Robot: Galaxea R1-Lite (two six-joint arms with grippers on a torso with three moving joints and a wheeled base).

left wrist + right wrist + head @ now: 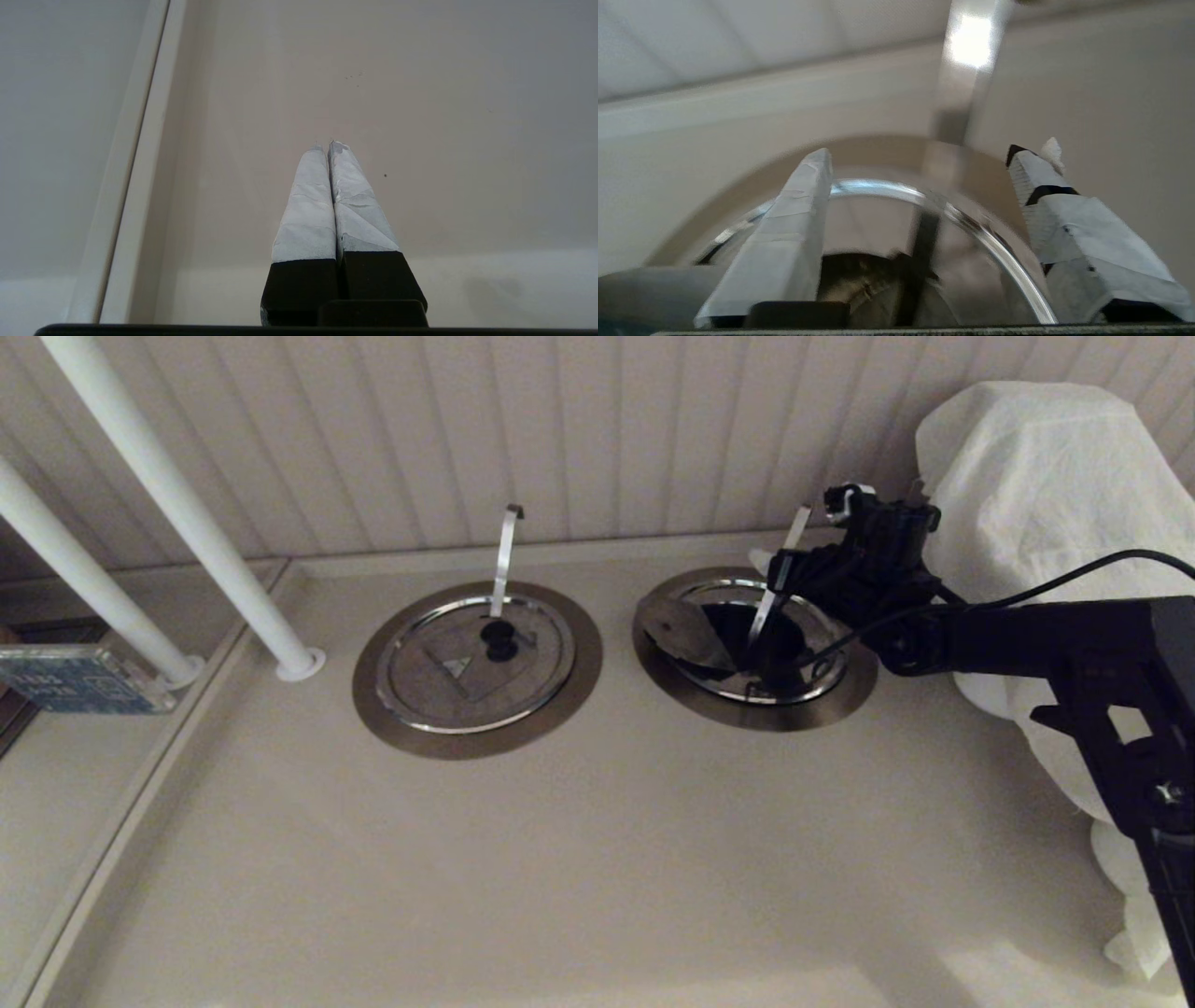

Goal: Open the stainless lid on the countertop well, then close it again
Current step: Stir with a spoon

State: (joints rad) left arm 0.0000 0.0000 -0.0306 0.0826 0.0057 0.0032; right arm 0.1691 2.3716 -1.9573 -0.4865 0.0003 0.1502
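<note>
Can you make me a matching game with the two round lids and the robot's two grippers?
Things:
1. right lid
2. left lid
3. left gripper
4. right gripper

States:
A. fingers pressed together over bare counter
B. flap folded up, dark well showing
C. lying flat and closed
D. fingers spread apart above a lid

Pairs: 1-B, 2-C, 3-A, 4-D
</note>
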